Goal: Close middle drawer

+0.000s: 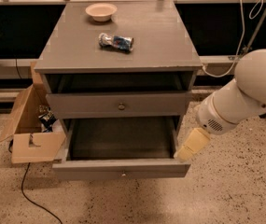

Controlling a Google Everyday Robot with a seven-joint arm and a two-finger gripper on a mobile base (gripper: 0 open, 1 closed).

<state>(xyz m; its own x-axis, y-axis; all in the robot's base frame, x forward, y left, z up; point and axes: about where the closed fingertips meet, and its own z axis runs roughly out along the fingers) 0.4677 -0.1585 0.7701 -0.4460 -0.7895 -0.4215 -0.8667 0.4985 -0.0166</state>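
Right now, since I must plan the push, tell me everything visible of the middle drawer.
The middle drawer is grey painted wood, wide and shallow, with a plain front and small round knob. It stands pulled far out, level, nothing visible inside. The gripper hangs at its right front corner; contact unclear.
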